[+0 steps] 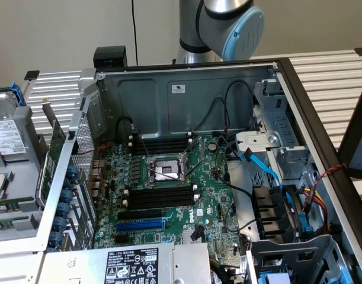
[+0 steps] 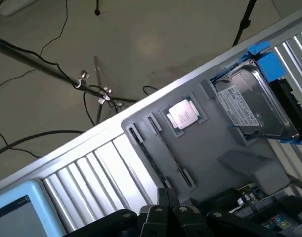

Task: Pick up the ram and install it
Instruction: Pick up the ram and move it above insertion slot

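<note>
End effector [image 2: 167, 203] shut, hovering nr ram [image 2: 169, 152].

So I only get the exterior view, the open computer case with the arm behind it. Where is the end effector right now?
Observer: The end effector hangs over a grey tray.
Operator: Is it carrying anything?
Observer: No, it is shut and I see nothing in it.
Operator: What is on that tray?
Observer: Two long narrow holders beside a processor chip; whether either holder has anything in it, I cannot tell.
</note>
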`<state>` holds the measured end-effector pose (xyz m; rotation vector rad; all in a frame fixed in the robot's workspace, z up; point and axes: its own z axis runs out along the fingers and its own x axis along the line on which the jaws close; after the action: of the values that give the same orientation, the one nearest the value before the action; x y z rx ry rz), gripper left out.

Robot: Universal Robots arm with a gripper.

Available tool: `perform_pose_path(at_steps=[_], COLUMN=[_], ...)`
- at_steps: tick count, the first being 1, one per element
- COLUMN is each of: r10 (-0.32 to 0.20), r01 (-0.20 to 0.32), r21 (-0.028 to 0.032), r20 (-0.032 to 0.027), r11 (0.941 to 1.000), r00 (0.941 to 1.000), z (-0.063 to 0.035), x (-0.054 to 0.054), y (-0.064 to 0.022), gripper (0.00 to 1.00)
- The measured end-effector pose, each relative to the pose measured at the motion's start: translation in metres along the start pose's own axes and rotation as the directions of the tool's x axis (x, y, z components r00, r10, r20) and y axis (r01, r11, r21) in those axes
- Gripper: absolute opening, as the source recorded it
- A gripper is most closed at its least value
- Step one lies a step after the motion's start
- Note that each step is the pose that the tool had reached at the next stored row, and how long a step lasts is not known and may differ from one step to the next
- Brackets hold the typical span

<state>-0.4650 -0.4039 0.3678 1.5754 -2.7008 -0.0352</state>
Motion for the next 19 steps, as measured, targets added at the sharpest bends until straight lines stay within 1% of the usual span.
perform_pose_path(at_steps=[2,4,7,9,12,15,19], r10=[-0.036,-0.072,-0.126,-0.162,-0.217,-0.268,-0.339], r01=[0.036,0.072,0.126,0.162,0.217,0.268,0.339], r21=[0.0005,0.0008,0.0011,0.0015,0.0019,0.0023,0.0020], r20=[-0.0007,-0.0015,-0.0028,-0.0036,-0.0049,-0.0061,-0.0080], r11=[0.9993,0.9974,0.9920,0.9868,0.9762,0.9633,0.9409], r00=[0.9993,0.9974,0.9920,0.9868,0.9762,0.9633,0.9409], z=[0.0000,0.0001,0.0001,0.0002,0.0003,0.0005,0.0006], x=[0.0000,0.0000,0.0000,0.0000,0.0000,0.0000,0.0000], y=[0.0000,0.0000,0.0000,0.0000,0.0000,0.0000,0.0000], gripper=[0.11,0.11,0.11,0.11,0.11,0.11,0.11])
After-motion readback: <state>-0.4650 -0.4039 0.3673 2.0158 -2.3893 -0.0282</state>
